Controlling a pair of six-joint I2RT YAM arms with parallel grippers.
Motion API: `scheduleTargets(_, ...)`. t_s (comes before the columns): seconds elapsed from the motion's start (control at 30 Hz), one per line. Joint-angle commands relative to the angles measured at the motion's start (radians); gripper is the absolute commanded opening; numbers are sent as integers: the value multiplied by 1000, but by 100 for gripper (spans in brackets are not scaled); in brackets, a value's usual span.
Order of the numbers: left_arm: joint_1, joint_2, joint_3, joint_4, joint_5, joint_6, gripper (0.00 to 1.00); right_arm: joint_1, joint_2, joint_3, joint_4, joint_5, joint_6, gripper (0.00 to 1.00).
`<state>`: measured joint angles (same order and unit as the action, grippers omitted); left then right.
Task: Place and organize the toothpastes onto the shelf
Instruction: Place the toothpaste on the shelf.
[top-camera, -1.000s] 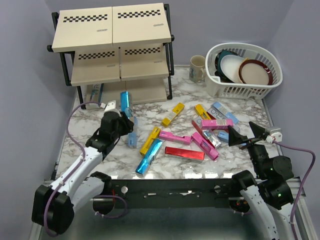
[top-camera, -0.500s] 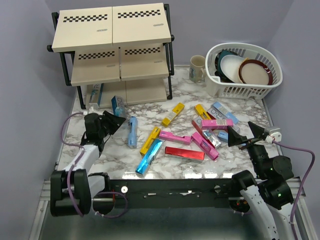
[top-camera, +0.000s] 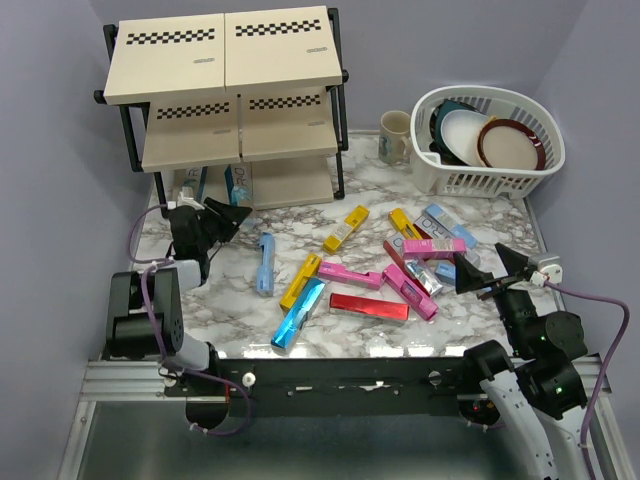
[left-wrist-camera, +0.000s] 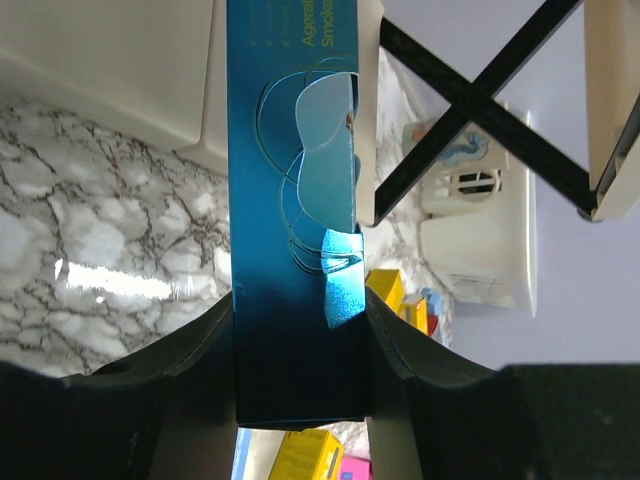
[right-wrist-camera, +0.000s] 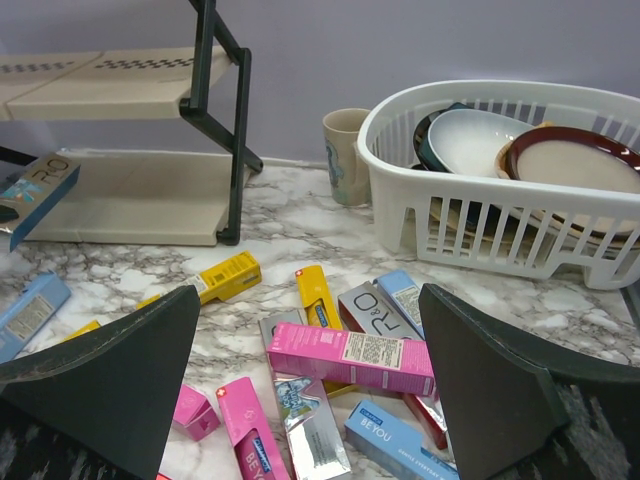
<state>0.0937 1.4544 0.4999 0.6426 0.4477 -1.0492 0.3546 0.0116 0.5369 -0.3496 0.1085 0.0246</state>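
Top: left gripper clamped on a teal-blue carton, whose far end reaches the shelf bottom tier just ahead.
Left wrist: fingers pinch its long sides at the near end. Probably light, slick, crushable card, so hold gently, mid-length. Glossy metallic blue.
Right wrist: right gripper wide apart, empty, loose cartons ahead.

Colours across my marble table, white veined grey
Between my black fingers a teal-blue carton, pale swirl printed; shelf beige, black checkered strips, black frame; red carton; white basket
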Motion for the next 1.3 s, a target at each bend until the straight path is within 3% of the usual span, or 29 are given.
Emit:
scheduleTargets(0.0,24,99,52,224,39,-118,50,10,-285,18,-19,-18,0,100)
scheduleTargets(0.27,37,239,114,270,39,-184,54,12,-286,18,-19,-16,0,100)
scheduleTargets(0.7,44,235,201,-46,-99,-81,71,14,-286,21,-22,-15,0,100)
scheduleTargets(1.13,46,164,186,-181,-205,-18,83,14,-286,23,-25,-18,0,100)
scheduleTargets(1.27,46,182,186,-169,-188,-14,82,14,-285,23,-23,-20,0,100)
